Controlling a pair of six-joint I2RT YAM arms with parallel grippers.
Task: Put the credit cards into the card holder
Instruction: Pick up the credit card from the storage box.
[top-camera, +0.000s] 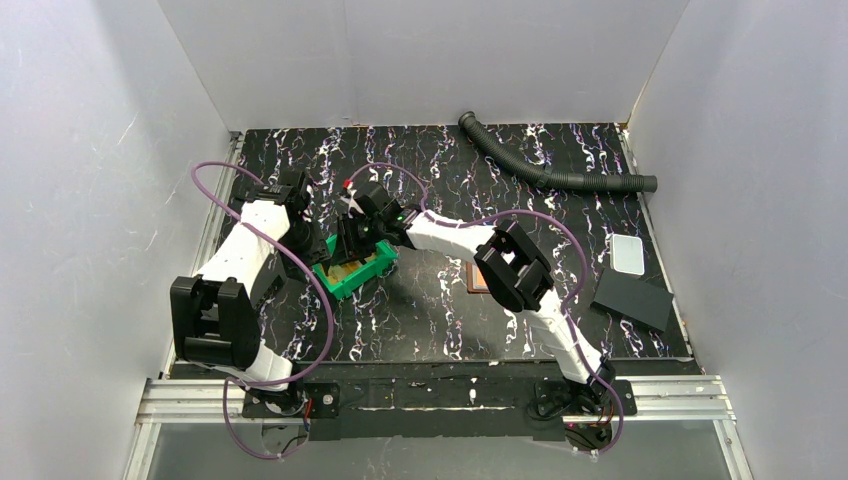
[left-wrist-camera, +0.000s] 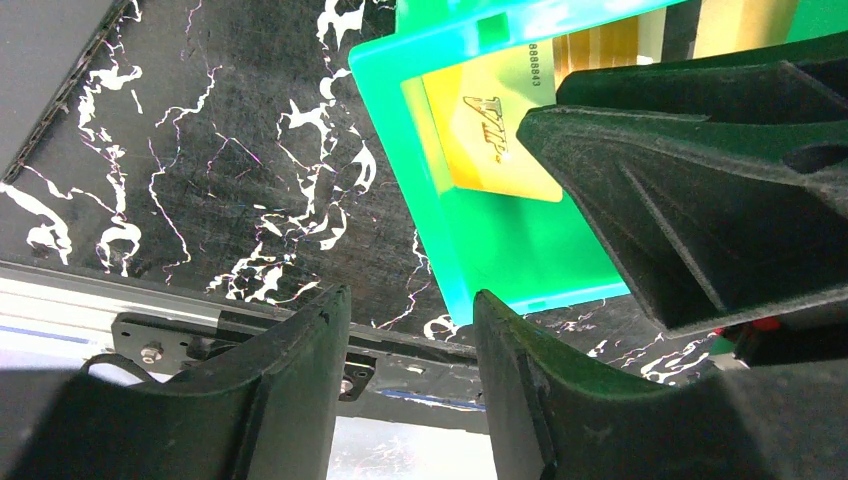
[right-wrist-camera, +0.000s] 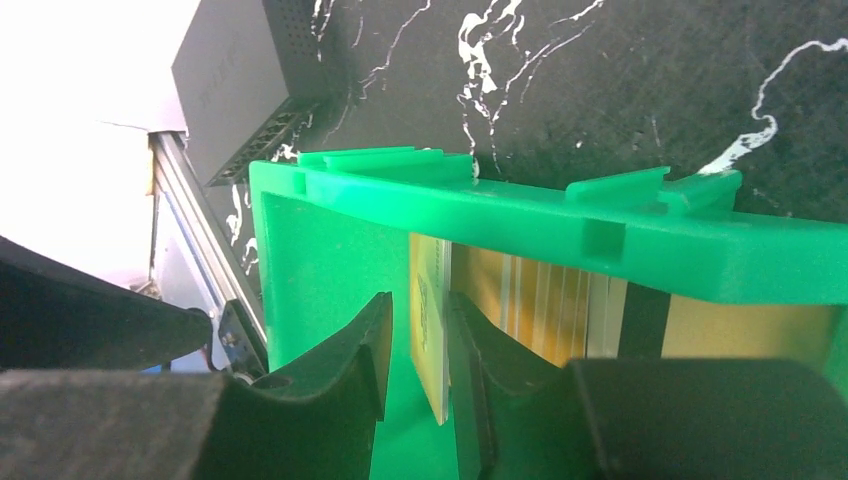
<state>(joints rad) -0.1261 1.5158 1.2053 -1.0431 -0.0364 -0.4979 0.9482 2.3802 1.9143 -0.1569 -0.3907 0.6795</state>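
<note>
Seen from my remote station: the black marbled worktop (top-camera: 450, 320), with the green bin (top-camera: 362, 277) left of centre. The brown card holder (top-camera: 477, 279) lies to its right, half hidden behind the right arm (top-camera: 450, 235). The credit cards (right-wrist-camera: 530, 300) sit in the bin. My right fingers (right-wrist-camera: 360, 370) bracket one yellow card (right-wrist-camera: 430, 330) standing on edge, not quite pinching it. My left fingers (left-wrist-camera: 300, 380) are spread and empty, beside the bin's corner.

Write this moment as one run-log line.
right jaws: astride yellow card in green bin, not clamped | left jaws: open beside bin
</note>
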